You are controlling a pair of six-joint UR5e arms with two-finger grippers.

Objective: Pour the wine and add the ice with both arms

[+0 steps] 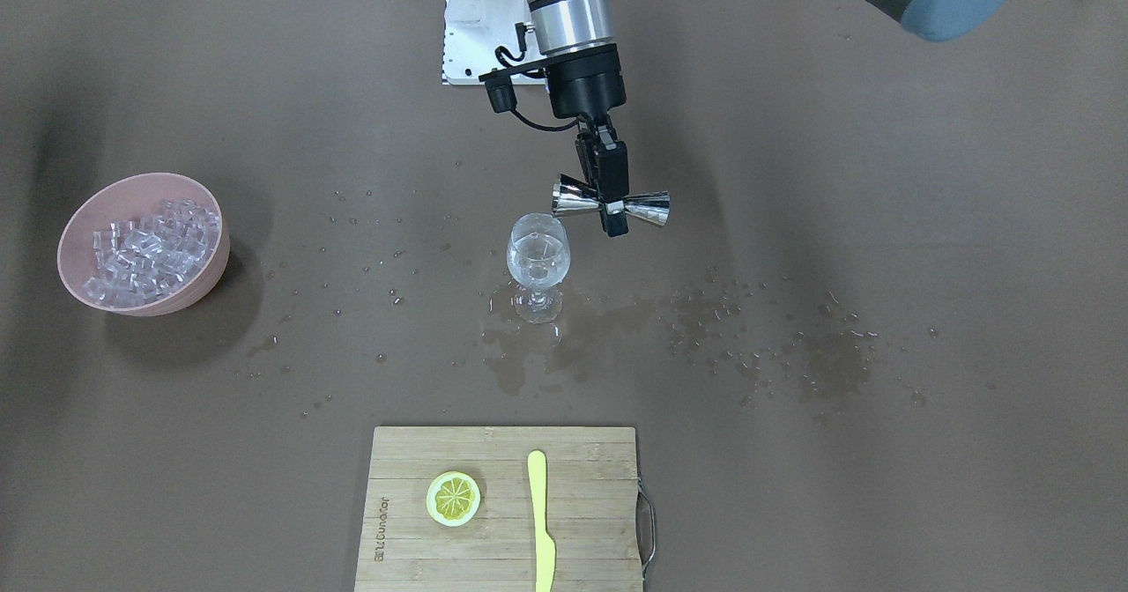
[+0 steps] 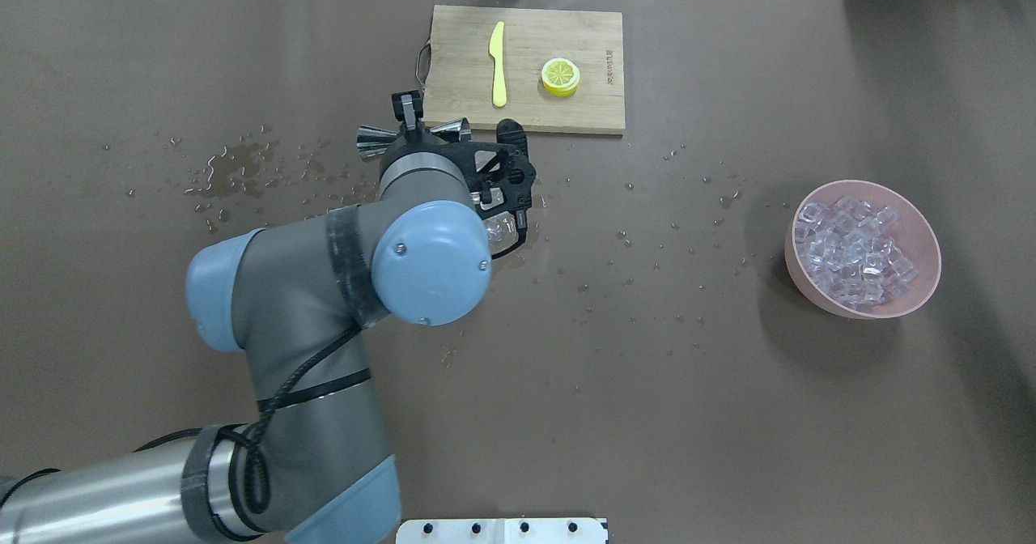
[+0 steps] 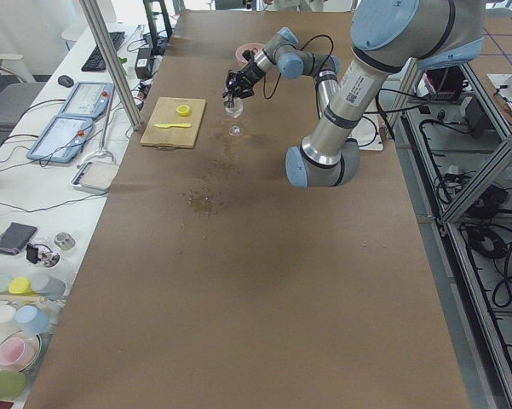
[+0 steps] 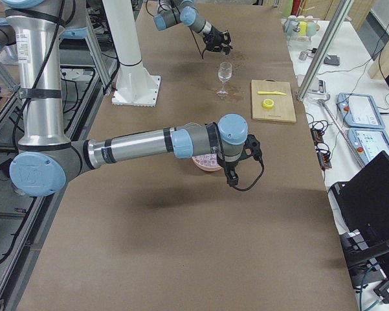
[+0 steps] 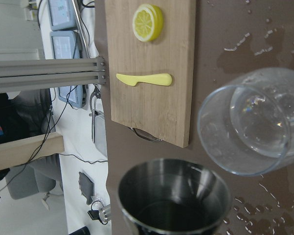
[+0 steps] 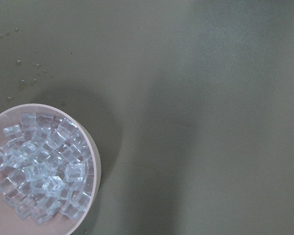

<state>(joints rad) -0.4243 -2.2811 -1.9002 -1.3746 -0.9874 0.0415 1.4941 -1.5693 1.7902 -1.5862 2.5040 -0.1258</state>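
Note:
My left gripper (image 1: pixel 614 213) is shut on a steel double-cone jigger (image 1: pixel 648 207) and holds it sideways, its mouth just beside and above the rim of the wine glass (image 1: pixel 538 253). The glass stands upright with a little clear wine (image 1: pixel 538 268) in it. In the left wrist view the jigger's mouth (image 5: pixel 173 200) sits next to the glass (image 5: pixel 252 127). The ice (image 1: pixel 150 248) lies heaped in a pink bowl (image 1: pixel 211 279). My right gripper (image 4: pixel 233 173) hangs over that bowl (image 4: pixel 204 162); I cannot tell whether it is open. The right wrist view shows the ice (image 6: pixel 39 169) below, at the lower left.
A wooden cutting board (image 1: pixel 582 486) holds a lemon slice (image 1: pixel 454 498) and a yellow knife (image 1: pixel 540 521). Water drops and wet patches (image 1: pixel 820 363) are spread around the glass. The white pedestal (image 1: pixel 471 37) stands behind the left arm.

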